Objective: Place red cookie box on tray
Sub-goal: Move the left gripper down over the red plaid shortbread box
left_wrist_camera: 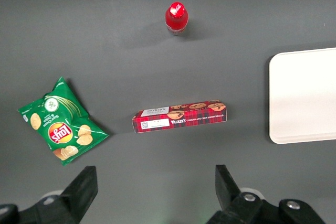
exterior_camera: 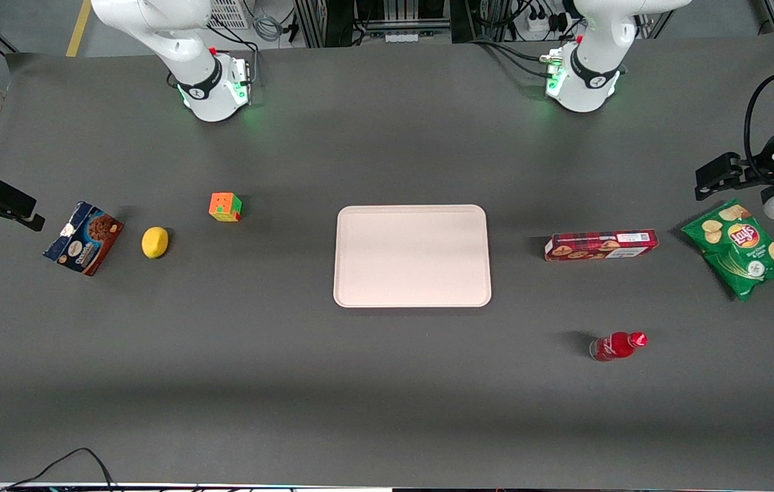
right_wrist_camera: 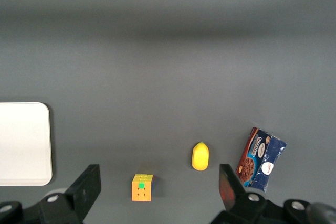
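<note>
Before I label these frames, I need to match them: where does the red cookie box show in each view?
Front view: red cookie box lies flat on the table between the tray and the green chip bag.
Left wrist view: box lies ahead of the open gripper, between tray and chip bag.
Right wrist view: not in it.
Shared landmark: the tray.

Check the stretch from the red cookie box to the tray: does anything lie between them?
Nothing: the front view shows only bare table between the red cookie box and the tray. The open gripper hangs above the table near the box.
</note>
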`<move>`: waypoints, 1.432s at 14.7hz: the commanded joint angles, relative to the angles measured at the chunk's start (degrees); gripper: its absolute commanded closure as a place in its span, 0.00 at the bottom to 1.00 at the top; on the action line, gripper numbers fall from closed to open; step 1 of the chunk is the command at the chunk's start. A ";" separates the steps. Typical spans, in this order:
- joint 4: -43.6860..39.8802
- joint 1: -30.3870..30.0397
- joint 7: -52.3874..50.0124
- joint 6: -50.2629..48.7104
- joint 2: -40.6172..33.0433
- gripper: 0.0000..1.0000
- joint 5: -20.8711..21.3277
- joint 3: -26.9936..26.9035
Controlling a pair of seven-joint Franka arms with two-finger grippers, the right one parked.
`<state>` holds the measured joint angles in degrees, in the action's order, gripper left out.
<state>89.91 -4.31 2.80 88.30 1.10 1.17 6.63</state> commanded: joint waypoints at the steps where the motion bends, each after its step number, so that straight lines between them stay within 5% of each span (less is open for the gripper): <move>1: -0.62 0.35 -0.42 1.07 -0.14 0.00 1.03 -0.22; 8: 0.43 1.23 2.38 -0.76 1.26 0.00 2.96 0.14; 13: 3.06 0.61 23.00 2.73 5.92 0.00 3.23 -0.74; 19: 19.22 -0.62 55.16 21.89 5.84 0.00 4.90 -0.57; 21: 24.49 -0.70 58.28 25.85 5.84 0.00 4.81 -0.31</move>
<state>106.10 -4.80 53.39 108.46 9.07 5.16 5.94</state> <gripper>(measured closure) 0.000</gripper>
